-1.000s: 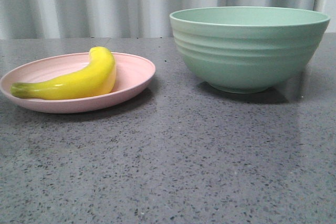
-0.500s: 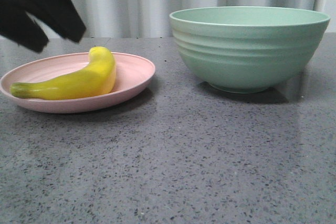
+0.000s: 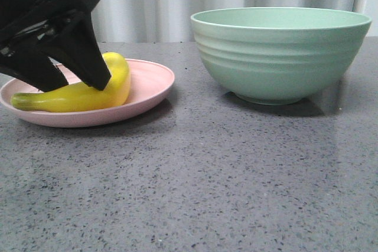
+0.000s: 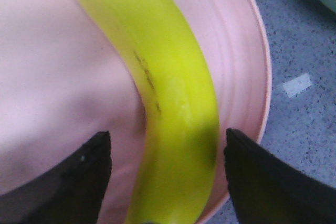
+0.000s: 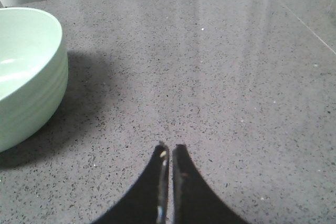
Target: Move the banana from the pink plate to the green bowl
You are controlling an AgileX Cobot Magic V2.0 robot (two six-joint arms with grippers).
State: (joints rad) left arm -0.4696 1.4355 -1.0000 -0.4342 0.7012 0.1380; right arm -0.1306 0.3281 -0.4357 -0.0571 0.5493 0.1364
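Glossy curved yellow banana (image 3: 88, 90) lies on ridged matte pale-pink plate (image 3: 150, 84); black left gripper (image 4: 167, 153) straddles it, jaws apart. Ribbed mint-green bowl (image 3: 280, 51) stands nearby. Right gripper (image 5: 169, 156) jaws together.

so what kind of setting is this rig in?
Probably a lab tabletop dressed like a kitchen counter: a speckled grey stone-look surface, a pleated pale curtain as backdrop, and only the pink plate, banana and green bowl set out.
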